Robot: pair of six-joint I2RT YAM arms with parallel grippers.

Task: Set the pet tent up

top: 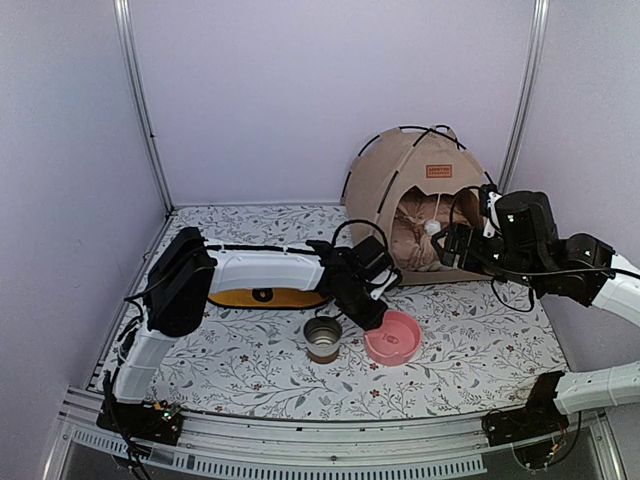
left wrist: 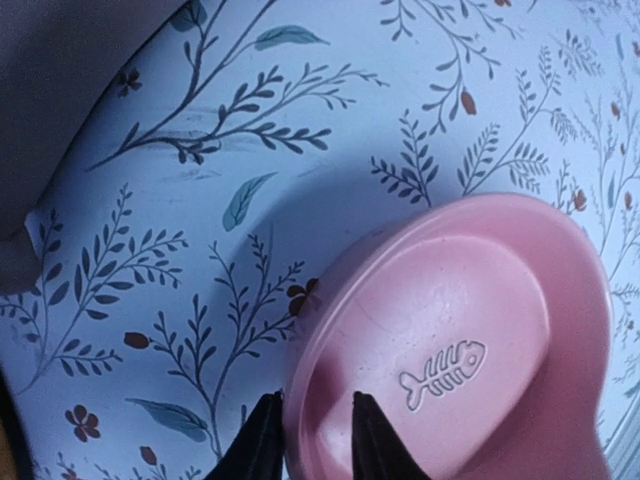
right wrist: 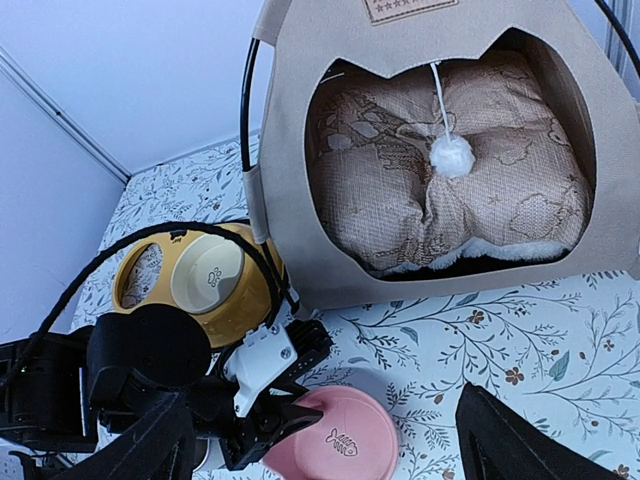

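The pet tent (top: 420,185) stands at the back right of the counter (top: 480,340), close to the rear wall. Its thin black poles (top: 400,131) are bowed and crossed over the top, which is what holds the tan fabric up in a dome. The doorway faces the arms, probably so they can reach inside. A patterned cushion (right wrist: 440,200) fills the floor inside, and a white pom-pom (right wrist: 452,155) hangs on its string in the opening. By the look of it, the tent itself is already raised.

Just in front of the doorway hangs the right hand (top: 452,243), its fingers spread wide and holding nothing. Nearer the middle, the left hand (left wrist: 310,440) reaches down to a pink bowl (top: 392,338). One fingertip (left wrist: 262,440) is outside the rim and the other inside, closing on the wall between them. An edge grip suits a shallow dish too broad to span. Beside the bowl stands a metal cup (top: 322,338).

The left wrist view shows the rim between the fingers, and the fishbone emblem (left wrist: 443,372) on the bowl's floor. The right wrist view looks into the tent and alone shows that the yellow thing behind the left arm is a two-well feeder (right wrist: 190,280). The overhead view gives the layout, with the tent close to the dishes.
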